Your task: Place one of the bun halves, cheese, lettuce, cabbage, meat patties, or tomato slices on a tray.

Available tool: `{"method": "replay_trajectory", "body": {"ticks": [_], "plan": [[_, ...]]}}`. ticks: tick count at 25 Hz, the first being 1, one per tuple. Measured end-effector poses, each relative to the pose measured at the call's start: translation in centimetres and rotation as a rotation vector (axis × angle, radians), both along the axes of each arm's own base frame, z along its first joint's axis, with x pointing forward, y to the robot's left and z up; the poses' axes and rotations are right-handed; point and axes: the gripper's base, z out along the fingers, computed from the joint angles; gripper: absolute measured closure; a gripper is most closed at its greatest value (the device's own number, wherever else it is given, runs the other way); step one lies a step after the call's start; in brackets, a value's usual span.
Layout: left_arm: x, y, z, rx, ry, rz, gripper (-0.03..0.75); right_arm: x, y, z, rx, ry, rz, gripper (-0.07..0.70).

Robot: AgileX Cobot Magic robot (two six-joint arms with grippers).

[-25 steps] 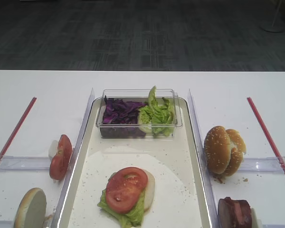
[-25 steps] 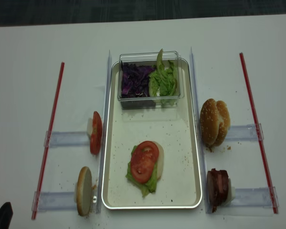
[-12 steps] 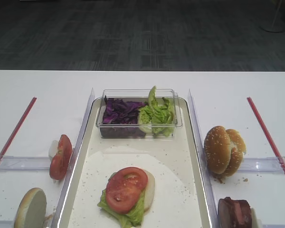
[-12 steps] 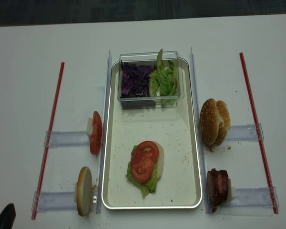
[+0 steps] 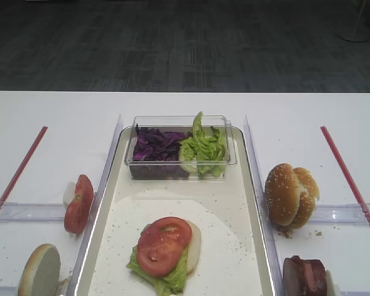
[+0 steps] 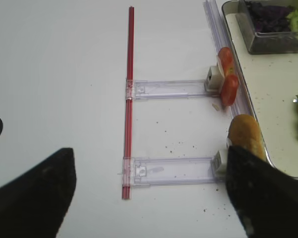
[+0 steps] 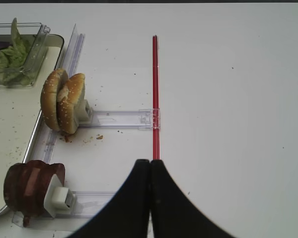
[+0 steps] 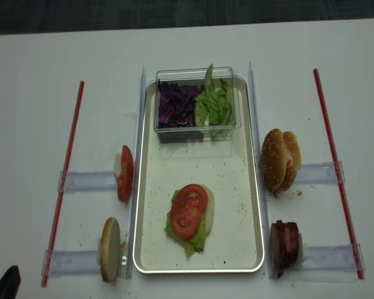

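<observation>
Two grippers waited apart from the food when you paused: the left gripper [image 6: 149, 198] stood wide with nothing between its fingers, the right gripper [image 7: 150, 198] was pressed together and empty, while a tomato slice [image 8: 189, 211] already lay on lettuce [image 8: 188, 242] and a bun half on the tray [image 8: 255, 205]. You risked, I think, tipping the upright bun half [image 6: 246, 141] or the standing tomato slices [image 6: 227, 82] if wide fingers caught their clear holders [image 6: 169, 171]. Between left arm and tray lay the red strip [image 6: 128, 99]; the tub [image 8: 196, 103] with cabbage [image 8: 176, 104] filled the far end.

Smooth, tapered black gripper [image 7: 150, 198] fingers
</observation>
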Motion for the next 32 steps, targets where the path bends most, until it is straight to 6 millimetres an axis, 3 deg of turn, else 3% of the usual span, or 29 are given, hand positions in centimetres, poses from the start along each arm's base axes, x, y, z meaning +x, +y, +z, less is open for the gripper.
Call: {"method": "replay_trajectory", "body": {"ticks": [32], "plan": [[0.0, 0.0, 0.01, 0.002, -0.001, -0.001, 0.15, 0.0, 0.0, 0.0, -0.002, 0.0, 0.001, 0.267]]}}
